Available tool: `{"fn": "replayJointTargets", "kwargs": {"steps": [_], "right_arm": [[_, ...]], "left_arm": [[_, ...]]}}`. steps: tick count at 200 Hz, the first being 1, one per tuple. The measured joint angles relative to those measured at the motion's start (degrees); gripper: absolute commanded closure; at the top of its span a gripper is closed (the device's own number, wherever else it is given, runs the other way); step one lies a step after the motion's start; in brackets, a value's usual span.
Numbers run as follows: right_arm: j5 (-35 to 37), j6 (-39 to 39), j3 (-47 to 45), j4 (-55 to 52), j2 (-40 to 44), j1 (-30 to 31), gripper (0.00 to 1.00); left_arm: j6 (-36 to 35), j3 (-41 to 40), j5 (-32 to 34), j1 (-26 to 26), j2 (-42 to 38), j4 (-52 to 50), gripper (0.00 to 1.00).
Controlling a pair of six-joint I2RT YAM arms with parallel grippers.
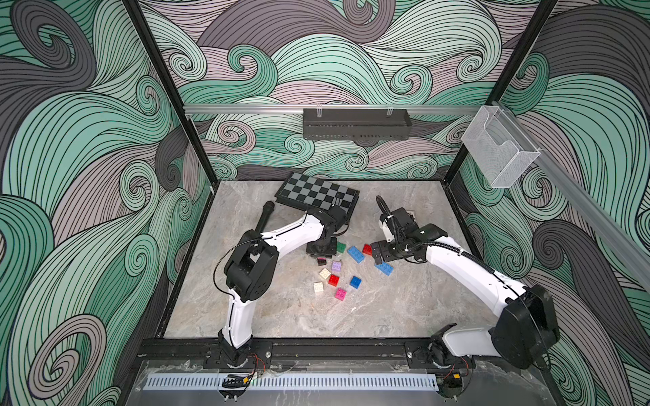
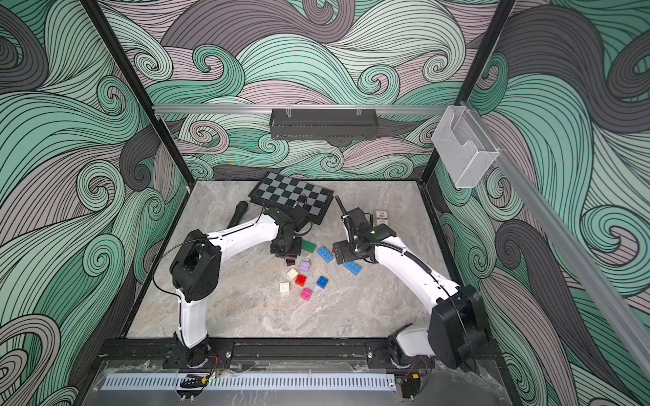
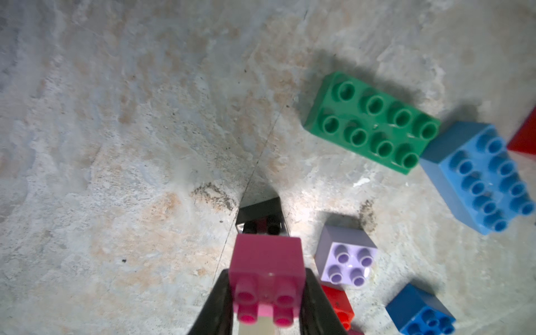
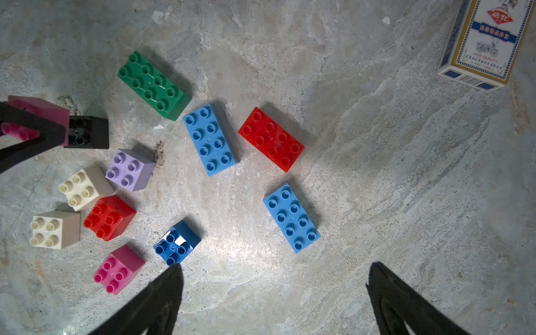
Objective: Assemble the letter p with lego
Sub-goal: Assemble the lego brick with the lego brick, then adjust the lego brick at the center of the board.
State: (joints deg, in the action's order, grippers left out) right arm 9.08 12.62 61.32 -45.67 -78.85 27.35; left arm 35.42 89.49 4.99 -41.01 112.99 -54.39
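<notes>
My left gripper point(image 3: 266, 293) is shut on a pink square brick point(image 3: 266, 272), held above a black brick point(image 3: 259, 214) that stands on the table. In the right wrist view lego lies loose around them: a green oblong point(image 4: 153, 85), two light blue oblongs point(image 4: 210, 139), a red oblong point(image 4: 271, 139), a lilac square point(image 4: 130, 169), two cream squares point(image 4: 84, 188), a red square point(image 4: 110, 217), a dark blue square point(image 4: 177, 242) and another pink square point(image 4: 119, 269). My right gripper point(image 4: 277, 266) hangs open over bare table, nothing between its fingers, near the second light blue oblong point(image 4: 291, 217).
A checkered board point(image 1: 316, 197) lies at the back of the marble table, with a black microphone point(image 1: 263, 218) to its left. A card box point(image 4: 481, 40) lies behind the right arm. A black shelf point(image 1: 357, 123) and a mesh basket point(image 1: 499, 147) hang on the walls.
</notes>
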Motion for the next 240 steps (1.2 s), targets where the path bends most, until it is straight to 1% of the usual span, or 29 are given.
{"fn": "replayJointTargets", "kwargs": {"steps": [38, 71, 99, 154, 204, 240], "right_arm": [[1.4, 0.5, -0.1, -0.1, 1.4, -1.2, 0.01], [1.4, 1.8, -0.5, -0.1, 7.0, -6.6, 0.01], [1.2, 2.8, -1.3, -0.2, 11.3, -10.4, 0.01], [-0.4, 3.1, -2.6, -0.4, 11.0, -10.7, 0.01], [-1.2, 3.1, -2.7, -0.4, 11.0, -10.7, 0.01], [-1.8, 3.1, -2.8, -0.4, 11.0, -10.7, 0.01]], "left_arm": [[-3.0, -0.4, -3.5, -1.0, -3.1, 0.4, 0.84], [-4.2, -0.6, -5.5, -4.4, -3.2, 1.2, 0.84], [-3.9, -0.6, -5.6, -6.5, -1.9, 1.9, 0.84], [-2.7, 0.9, -2.7, -7.6, 4.0, 1.4, 0.85], [-2.2, 0.8, -0.1, -7.8, 4.4, 1.7, 0.85], [-2.2, 0.9, 0.3, -7.9, 4.4, 1.7, 0.85]]}}
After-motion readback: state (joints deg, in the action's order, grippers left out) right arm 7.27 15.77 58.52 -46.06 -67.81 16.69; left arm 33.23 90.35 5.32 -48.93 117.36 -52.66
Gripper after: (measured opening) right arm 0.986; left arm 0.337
